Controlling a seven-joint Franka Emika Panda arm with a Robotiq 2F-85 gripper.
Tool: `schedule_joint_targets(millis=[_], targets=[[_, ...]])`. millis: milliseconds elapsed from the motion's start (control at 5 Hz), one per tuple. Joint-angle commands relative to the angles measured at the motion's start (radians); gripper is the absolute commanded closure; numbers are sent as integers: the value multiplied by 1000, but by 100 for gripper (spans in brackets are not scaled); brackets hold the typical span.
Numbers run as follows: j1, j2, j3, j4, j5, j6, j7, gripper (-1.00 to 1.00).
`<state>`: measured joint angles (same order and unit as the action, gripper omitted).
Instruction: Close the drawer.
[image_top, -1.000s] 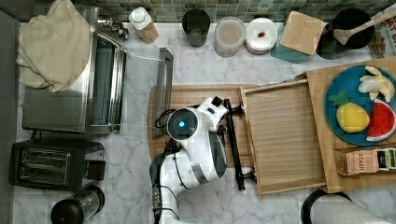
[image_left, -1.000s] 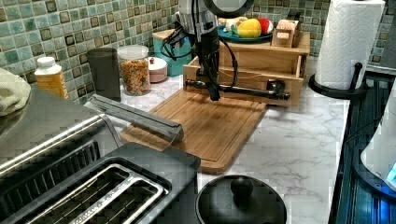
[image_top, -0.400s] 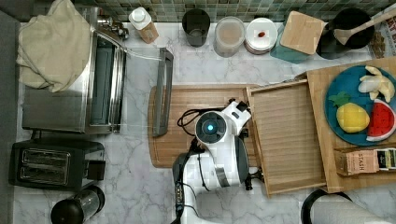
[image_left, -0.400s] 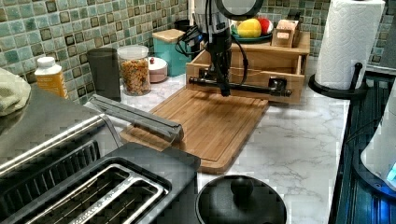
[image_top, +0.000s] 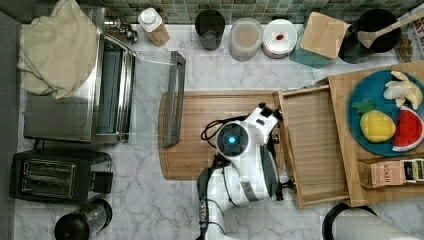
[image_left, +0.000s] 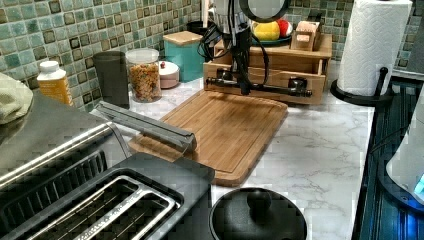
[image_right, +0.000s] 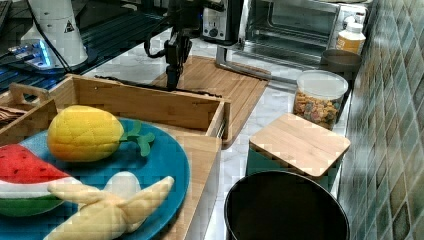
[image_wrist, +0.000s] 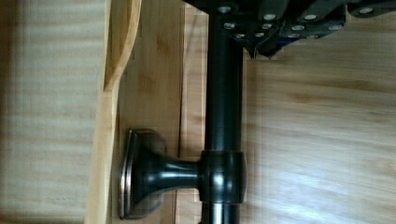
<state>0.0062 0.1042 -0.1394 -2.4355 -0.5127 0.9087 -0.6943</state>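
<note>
The drawer (image_top: 316, 145) is a shallow light-wood tray sticking partway out of a wooden box (image_top: 345, 85), toward the top view's left. Its long black bar handle (image_left: 272, 88) runs across the front on two brackets. My gripper (image_left: 244, 86) hangs straight down at the handle, shut, its tips against the bar on the cutting-board side. From the right view the gripper (image_right: 172, 75) stands just in front of the drawer's front wall (image_right: 145, 105). The wrist view shows the bar (image_wrist: 223, 116) and one bracket (image_wrist: 154, 175) close up.
A wooden cutting board (image_top: 215, 130) lies under the arm. A toaster oven's open door (image_top: 175, 97) overlaps the board's edge at the top view's left. Toy fruit on a blue plate (image_top: 360, 95) tops the box. A paper towel roll (image_left: 375, 45) stands beside it.
My arm has moved toward the top view's right with the handle, and the drawer has slid further into the box.
</note>
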Motion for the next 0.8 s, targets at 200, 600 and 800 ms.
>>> schedule_joint_targets(millis=[200, 600, 800], targets=[[-300, 145, -218, 272, 36, 88, -303, 100], [-428, 211, -149, 449, 324, -136, -623, 100], [-420, 212, -158, 449, 328, -136, -625, 100]])
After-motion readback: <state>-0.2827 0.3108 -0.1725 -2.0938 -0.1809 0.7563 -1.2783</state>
